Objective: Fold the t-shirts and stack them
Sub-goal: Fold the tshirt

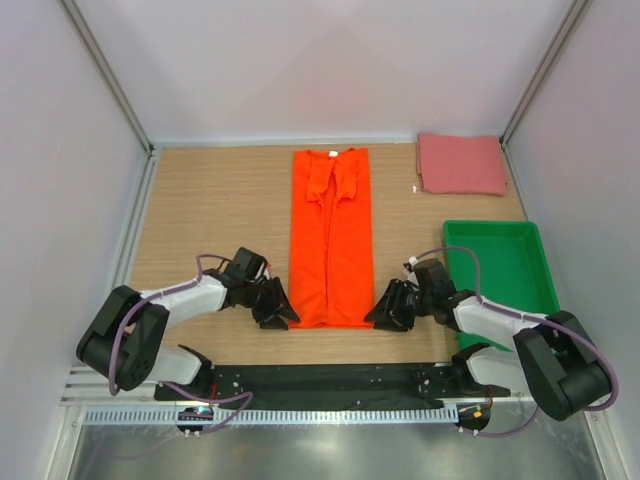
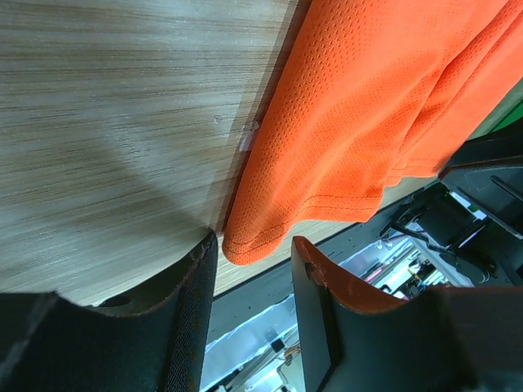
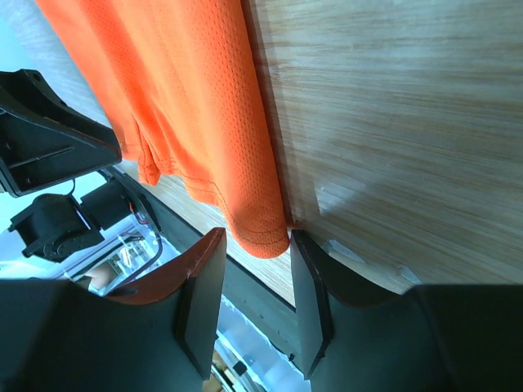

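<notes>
Jaws are hovering half open at the near corners of the orange shirt (image 1: 330, 240).
Left jaws and right jaws are each straddling a hem corner, not clamping it; the shirt is lying mid-tabletop (image 1: 215, 200), the pink shirt (image 1: 461, 164) far right. Contact is hard to judge.

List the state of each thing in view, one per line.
orange t-shirt: folded into a long strip, flat, hem toward the arms.
pink-red t-shirt: folded, flat at the far right corner.
green tray: upright, nothing visible inside.
left gripper: open, jaws astride the hem's left corner.
right gripper: open, jaws astride the hem's right corner.
</notes>
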`<state>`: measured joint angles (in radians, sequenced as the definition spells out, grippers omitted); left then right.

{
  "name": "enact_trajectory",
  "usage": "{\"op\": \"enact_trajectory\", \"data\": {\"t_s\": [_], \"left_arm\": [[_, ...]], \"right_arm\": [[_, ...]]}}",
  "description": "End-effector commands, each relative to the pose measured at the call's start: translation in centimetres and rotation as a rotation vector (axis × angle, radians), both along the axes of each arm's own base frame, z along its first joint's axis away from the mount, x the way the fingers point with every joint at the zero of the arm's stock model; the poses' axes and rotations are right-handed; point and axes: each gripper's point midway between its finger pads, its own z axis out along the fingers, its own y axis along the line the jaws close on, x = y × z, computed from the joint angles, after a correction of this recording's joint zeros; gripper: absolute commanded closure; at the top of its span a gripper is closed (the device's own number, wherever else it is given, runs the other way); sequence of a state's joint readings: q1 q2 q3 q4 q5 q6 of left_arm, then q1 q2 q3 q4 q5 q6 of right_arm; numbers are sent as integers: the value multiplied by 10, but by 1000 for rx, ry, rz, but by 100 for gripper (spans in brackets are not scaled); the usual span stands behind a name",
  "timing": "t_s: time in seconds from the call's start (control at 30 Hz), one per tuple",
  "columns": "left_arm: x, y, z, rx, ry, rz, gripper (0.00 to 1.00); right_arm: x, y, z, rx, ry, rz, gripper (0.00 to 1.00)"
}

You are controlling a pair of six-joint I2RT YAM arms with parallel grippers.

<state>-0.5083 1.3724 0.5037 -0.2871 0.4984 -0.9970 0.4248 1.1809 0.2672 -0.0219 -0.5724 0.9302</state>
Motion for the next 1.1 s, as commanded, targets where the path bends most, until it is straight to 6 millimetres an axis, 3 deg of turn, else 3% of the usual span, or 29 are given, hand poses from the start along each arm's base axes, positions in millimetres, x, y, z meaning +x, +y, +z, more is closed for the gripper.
{"op": "enact_trajectory", "data": {"t_s": [0.0,0.2,0.33,0.43,0.73,0.83,0.93,1.03,1.07], "left_arm": [[-11,17,-21,92,29,9,57],[-11,19,-23,106,34,-1,63],[-14,21,-25,113,33,-9,73],[-18,20,-25,96,43,-22,100],[-37,13,-15,61,25,-10,100],[-34,7,-4,25,0,4,100],[-17,-5,20,-11,-71,7,100],[14,-17,49,-13,-163,20,100],[31,-26,69,-33,-210,17,100]], "right_arm": [[-1,-8,-16,-67,12,-18,56],[-4,-8,-21,-69,24,-9,57],[-4,-7,-21,-52,23,-8,76],[-10,-6,-21,-45,37,-6,99],[-29,-10,-14,-23,31,-8,99],[-34,-11,-11,-11,31,-7,99],[-29,-7,1,9,6,-6,99],[-7,-1,22,9,-56,-6,99],[9,5,39,20,-100,-2,99]]}}
